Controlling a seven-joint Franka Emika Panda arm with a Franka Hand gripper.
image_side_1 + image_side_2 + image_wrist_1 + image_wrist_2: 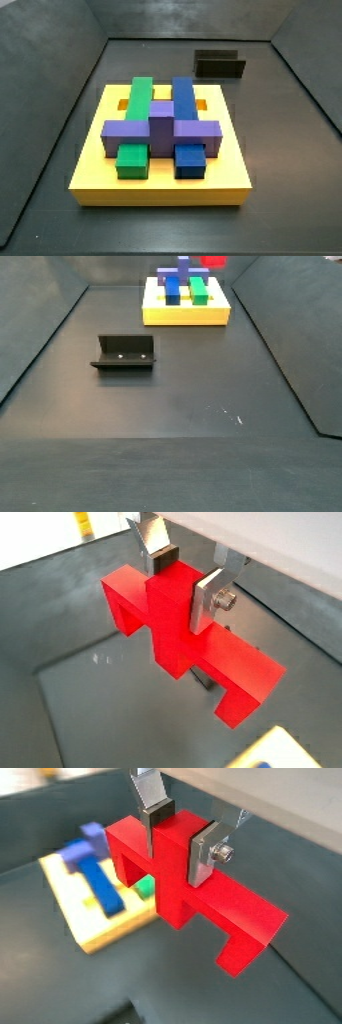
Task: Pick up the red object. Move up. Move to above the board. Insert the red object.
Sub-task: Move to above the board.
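My gripper [185, 578] is shut on the central post of the red object [221, 662], a bright red arch piece, and holds it in the air; both wrist views show the grip [183, 836]. One silver finger [159, 818] and its partner press the post from opposite sides. The yellow board [96, 923], bearing blue and green blocks, lies below and off to one side of the red object [221, 903]. In a side view the board [94, 170] carries green, blue and purple blocks, and no gripper shows there. In a side view the red object [211, 260] just shows at the frame's edge above the board [187, 316].
The dark fixture [124, 353] stands on the grey floor away from the board, and shows behind the board in a side view [221, 65]. Sloping grey walls enclose the floor. A corner of the board [287, 752] shows in a wrist view.
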